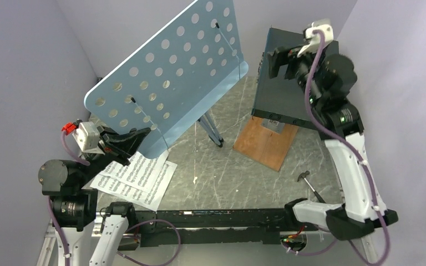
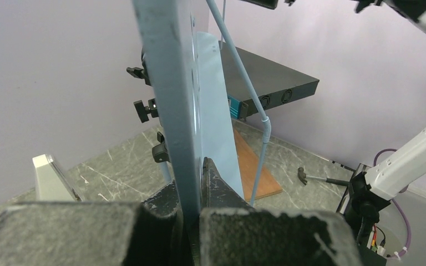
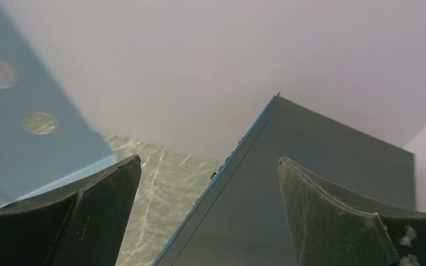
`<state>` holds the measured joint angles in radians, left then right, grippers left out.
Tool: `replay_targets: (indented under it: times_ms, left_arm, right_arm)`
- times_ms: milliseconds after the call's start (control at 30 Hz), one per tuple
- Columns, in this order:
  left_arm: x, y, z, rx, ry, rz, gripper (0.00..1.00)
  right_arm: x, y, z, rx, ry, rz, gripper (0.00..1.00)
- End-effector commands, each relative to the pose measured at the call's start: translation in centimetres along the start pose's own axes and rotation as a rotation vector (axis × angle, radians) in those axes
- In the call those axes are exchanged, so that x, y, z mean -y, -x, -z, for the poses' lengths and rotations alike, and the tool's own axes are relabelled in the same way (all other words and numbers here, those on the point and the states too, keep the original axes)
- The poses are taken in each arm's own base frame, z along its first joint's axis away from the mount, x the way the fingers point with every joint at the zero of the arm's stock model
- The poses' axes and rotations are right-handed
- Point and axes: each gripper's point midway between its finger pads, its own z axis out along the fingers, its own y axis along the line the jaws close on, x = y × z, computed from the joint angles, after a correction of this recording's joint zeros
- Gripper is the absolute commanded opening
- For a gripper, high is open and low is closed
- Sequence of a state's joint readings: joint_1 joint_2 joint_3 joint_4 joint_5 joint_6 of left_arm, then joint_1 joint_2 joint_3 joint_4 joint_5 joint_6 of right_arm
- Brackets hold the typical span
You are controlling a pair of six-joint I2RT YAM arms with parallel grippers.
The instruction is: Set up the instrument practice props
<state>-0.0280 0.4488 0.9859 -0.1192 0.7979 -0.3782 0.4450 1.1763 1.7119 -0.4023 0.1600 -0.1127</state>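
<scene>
The light blue perforated music stand point(image 1: 169, 72) stands tilted at the table's left, its tripod legs point(image 1: 213, 133) beneath. My left gripper point(image 1: 138, 138) is shut on the lower left edge of the stand's plate, which runs between the fingers in the left wrist view point(image 2: 172, 111). White sheet-music pages point(image 1: 136, 176) lie flat on the table under that arm. The grey-white pyramid metronome point(image 2: 50, 178) stands at the left in the left wrist view. My right gripper point(image 1: 274, 60) is open and empty, high over the dark box's left edge, near the stand's right end.
A big dark box point(image 1: 285, 88) rests on a wooden board point(image 1: 266, 143) at the back right. A small hammer point(image 1: 309, 183) lies by the right arm's base. Purple walls close in on the left, back and right.
</scene>
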Motion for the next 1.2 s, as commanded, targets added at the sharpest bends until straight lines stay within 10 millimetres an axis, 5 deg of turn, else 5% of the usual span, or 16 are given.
replay_targets:
  times_ms: [0,100,333,700,800,1067,1167]
  left_arm:
    - [0.1,0.7,-0.5,0.017,-0.039,-0.078,0.00]
    - [0.1,0.7,-0.6,0.008,-0.048,-0.073,0.00]
    - [0.4,0.6,-0.7,0.005,-0.073,-0.068,0.00]
    - [0.8,0.6,-0.9,-0.004,-0.105,-0.066,0.00]
    - [0.8,0.5,-0.9,-0.006,-0.111,-0.061,0.00]
    - [1.1,0.6,-1.0,-0.010,-0.133,-0.056,0.00]
    - [1.1,0.6,-1.0,-0.015,-0.133,-0.054,0.00]
  right_arm:
    - [-0.6,0.2,-1.6,0.004,0.288,-0.138,0.96]
    - [-3.4,1.3,-0.2,0.083,0.646,-0.180,0.96]
    - [-5.9,2.8,0.8,0.118,1.042,-0.227,0.92]
    - [-7.6,1.4,-2.9,0.053,1.168,-0.252,0.81]
    - [-8.7,1.0,-2.9,0.034,1.254,-0.268,0.73]
    - [-12.5,-0.5,-2.7,-0.006,1.358,-0.272,0.74]
    - [-13.0,-0.7,-2.7,-0.009,1.378,-0.282,0.62]
